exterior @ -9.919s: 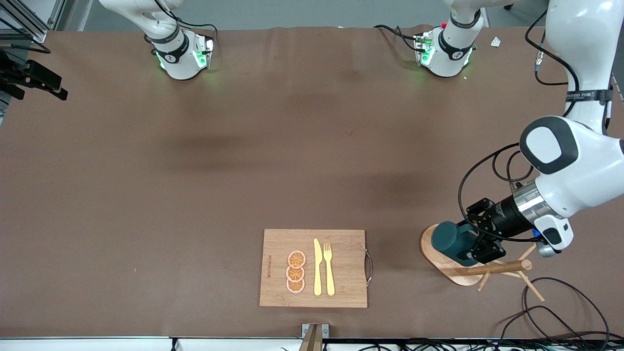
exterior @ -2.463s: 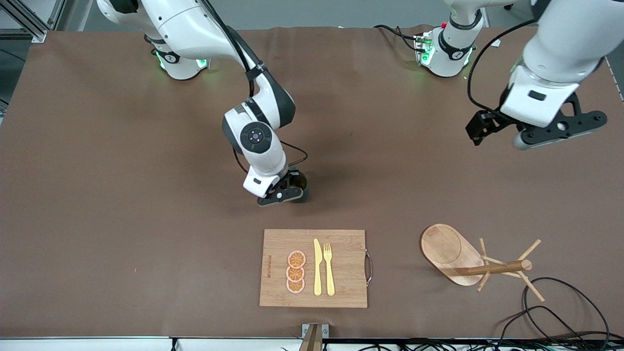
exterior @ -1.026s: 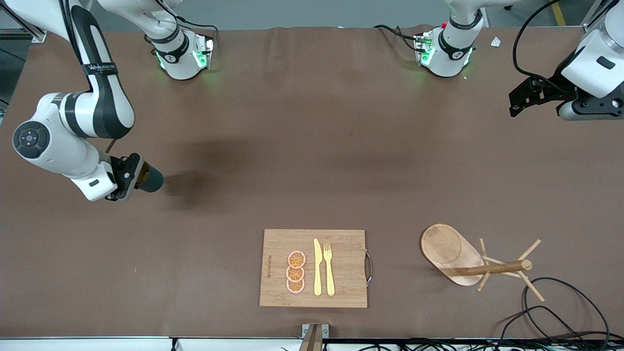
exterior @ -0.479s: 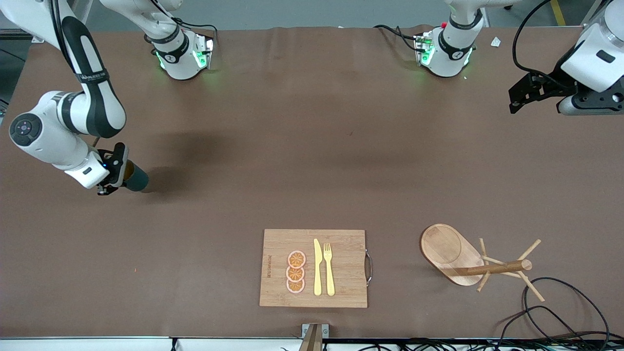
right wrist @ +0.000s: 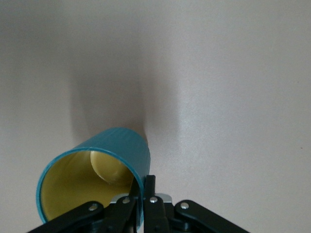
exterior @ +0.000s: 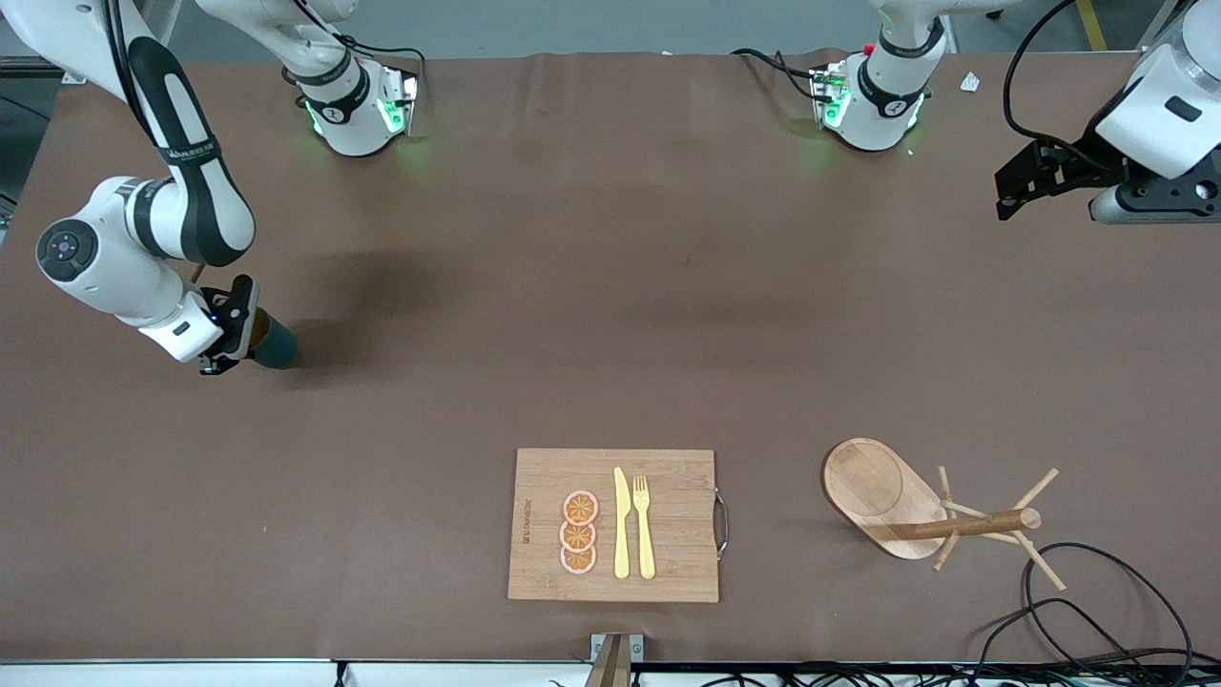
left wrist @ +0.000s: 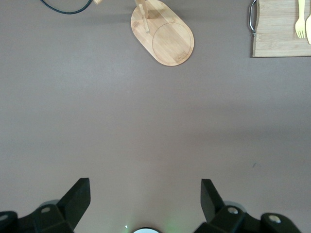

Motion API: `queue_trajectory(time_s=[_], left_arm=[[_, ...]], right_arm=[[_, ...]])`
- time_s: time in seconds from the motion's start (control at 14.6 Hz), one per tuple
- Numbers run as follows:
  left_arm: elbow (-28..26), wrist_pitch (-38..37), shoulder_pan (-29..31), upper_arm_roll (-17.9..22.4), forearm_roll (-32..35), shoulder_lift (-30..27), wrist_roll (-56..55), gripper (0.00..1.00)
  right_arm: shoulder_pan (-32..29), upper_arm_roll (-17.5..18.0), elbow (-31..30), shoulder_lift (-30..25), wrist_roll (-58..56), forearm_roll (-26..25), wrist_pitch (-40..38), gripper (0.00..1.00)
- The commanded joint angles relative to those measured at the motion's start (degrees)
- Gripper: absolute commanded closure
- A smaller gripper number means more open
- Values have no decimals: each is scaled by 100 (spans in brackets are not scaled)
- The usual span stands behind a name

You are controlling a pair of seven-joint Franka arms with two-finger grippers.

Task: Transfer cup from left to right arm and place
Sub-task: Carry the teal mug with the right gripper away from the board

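The dark teal cup (exterior: 272,343) is at the right arm's end of the table, its base at the brown table mat. My right gripper (exterior: 240,329) is shut on the cup's rim. In the right wrist view the cup (right wrist: 116,150) shows its yellowish inside, and one finger (right wrist: 149,189) presses outside the wall, the other inside. My left gripper (exterior: 1025,186) is open and empty, raised over the left arm's end of the table. Its fingers (left wrist: 77,199) stand wide apart in the left wrist view.
A wooden cutting board (exterior: 544,477) with orange slices, a yellow knife and a fork lies near the front camera. A wooden peg rack (exterior: 963,523) stands upright toward the left arm's end, with black cables (exterior: 1097,592) beside it.
My right gripper carried the cup from mid-table to the right arm's end and lowered it to the mat. My left arm drew back toward its own end and has held still lately.
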Motion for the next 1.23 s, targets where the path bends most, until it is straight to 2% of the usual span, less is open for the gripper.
queue_trajectory(time_s=[0.0,0.27,0.41,0.48,0.55,0.75,0.89,1.16], left_arm=[[-55,-59,-10,14,-26,-126,67,0],[-47,-129,-1,14,-26,-144,40,0],[-47,-138,8,14,-26,-144,40,0],[-47,-138,8,22,-26,-144,40,0],[-47,-138,8,22,-17,-153,32,0],[-55,-156,8,22,-26,-161,14,0],[-47,-173,17,22,-26,-179,14,0],[-55,-182,17,22,-17,-179,14,0]], right_arm=[[-110,106,-139,-76,-14,26,56,98],[-101,106,-130,56,92,26,74,95],[-84,115,-112,65,92,26,65,82],[-75,115,-95,109,118,26,65,55],[-101,115,-77,109,153,35,48,1],[-92,115,19,65,266,35,-170,0],[-84,115,360,-5,687,35,-933,0],[-92,115,1441,-67,1749,35,-2585,0]])
